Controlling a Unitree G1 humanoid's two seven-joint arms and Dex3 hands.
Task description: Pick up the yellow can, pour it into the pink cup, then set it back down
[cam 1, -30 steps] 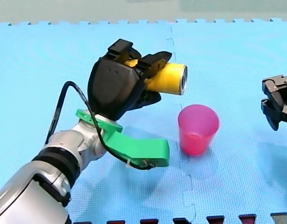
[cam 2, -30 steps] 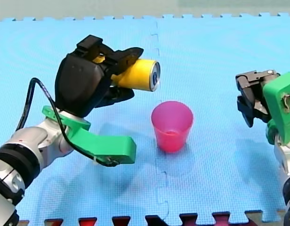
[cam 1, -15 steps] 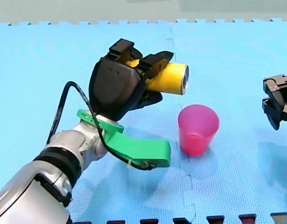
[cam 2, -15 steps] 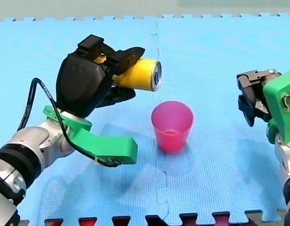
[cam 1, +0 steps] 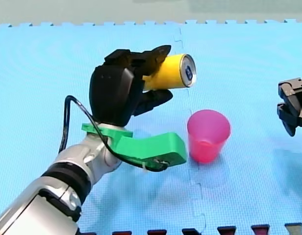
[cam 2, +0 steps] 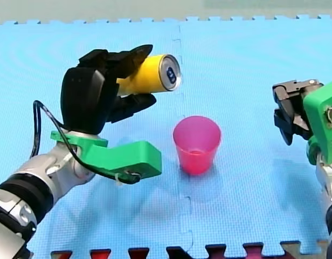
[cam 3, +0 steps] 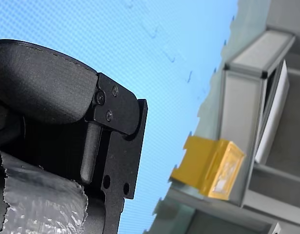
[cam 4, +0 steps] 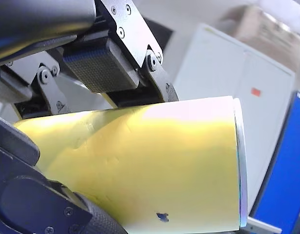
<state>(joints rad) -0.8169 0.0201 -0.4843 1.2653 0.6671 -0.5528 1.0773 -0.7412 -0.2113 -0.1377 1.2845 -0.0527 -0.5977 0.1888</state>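
Note:
My left hand (cam 1: 141, 73) is shut on the yellow can (cam 1: 171, 72), held in the air above the blue mat and up-left of the pink cup (cam 1: 208, 135). The can lies nearly on its side, its silver top tipped slightly upward and facing right. The second wrist view shows the same yellow can (cam 4: 155, 165) close up between black fingers (cam 4: 99, 68). The pink cup (cam 2: 196, 143) stands upright on the mat, apart from the can. My right hand (cam 2: 291, 110) hovers at the right edge, away from the cup.
The blue foam mat (cam 1: 239, 58) covers the whole work surface, with a seam running down the middle. A green bracket (cam 1: 146, 147) and black cable (cam 1: 67, 122) sit on my left wrist. The first wrist view shows grey shelving with a yellow box (cam 3: 208, 168) beyond the mat.
My left hand has rotated and lifted the can's open end upward, away from the cup's rim. The cup and right hand have stayed in place.

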